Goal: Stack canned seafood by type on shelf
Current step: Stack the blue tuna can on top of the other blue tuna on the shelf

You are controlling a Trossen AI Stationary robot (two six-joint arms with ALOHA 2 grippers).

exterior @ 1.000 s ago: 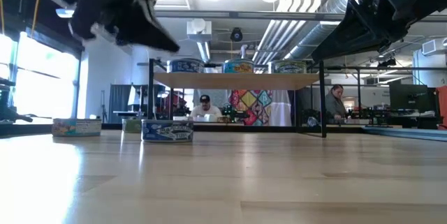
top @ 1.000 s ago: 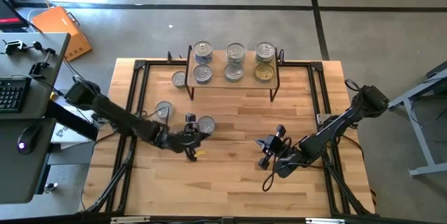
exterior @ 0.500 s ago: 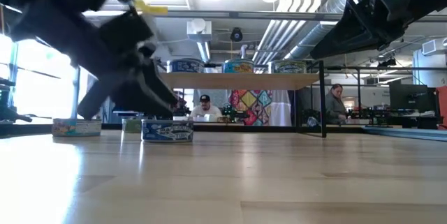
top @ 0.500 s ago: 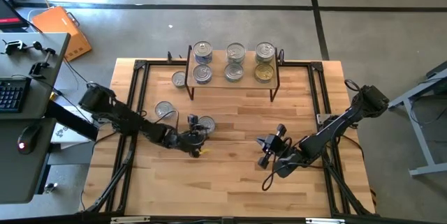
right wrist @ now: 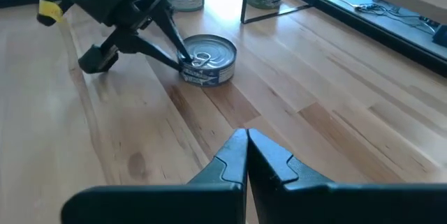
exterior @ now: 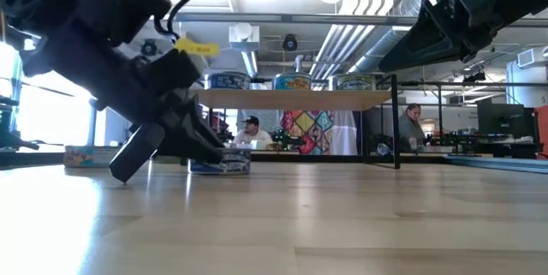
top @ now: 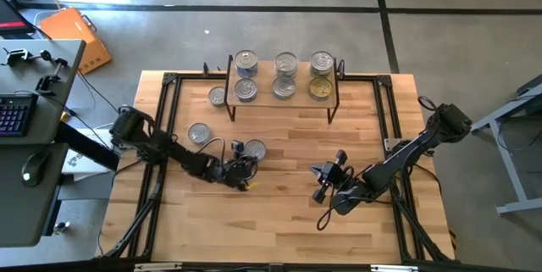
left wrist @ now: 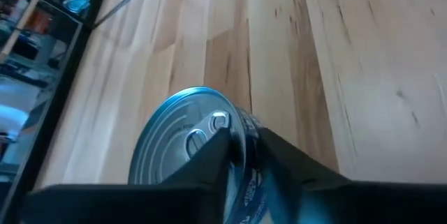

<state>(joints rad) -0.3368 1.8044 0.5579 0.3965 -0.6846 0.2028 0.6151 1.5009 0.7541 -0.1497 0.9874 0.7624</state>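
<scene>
Showing bluish, unreadable label: tin (right wrist: pixel 205 58)

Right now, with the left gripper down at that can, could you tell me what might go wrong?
The left gripper pinches only the near rim of the can, so the can may slip or tip when lifted. The shelf already carries six cans, so placing another could knock one off.

Two matte black jointed arms with thin black cables; the left gripper (top: pixel 243 169) carries a yellow tag (exterior: pixel 196 47).
</scene>
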